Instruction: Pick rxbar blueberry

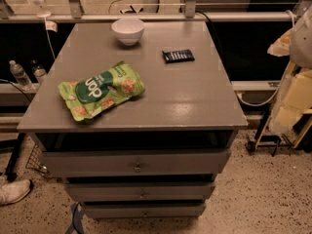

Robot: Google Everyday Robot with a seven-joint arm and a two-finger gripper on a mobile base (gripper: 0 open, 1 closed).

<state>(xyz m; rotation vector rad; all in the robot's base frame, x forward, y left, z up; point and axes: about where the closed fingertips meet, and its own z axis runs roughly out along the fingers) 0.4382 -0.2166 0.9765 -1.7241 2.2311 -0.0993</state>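
The rxbar blueberry (178, 56) is a small flat dark navy bar with pale lettering. It lies flat on the grey cabinet top (195, 96), toward the back right, with its long side left to right. My gripper (283, 45) shows as a pale shape at the right edge of the view. It is beyond the cabinet's right side, well apart from the bar, and holds nothing that I can see.
A large green crinkly snack bag (101, 90) lies at the front left of the top. A white bowl (128, 30) stands at the back, left of the bar. The cabinet has several drawers (137, 163) below. Water bottles (20, 75) stand far left.
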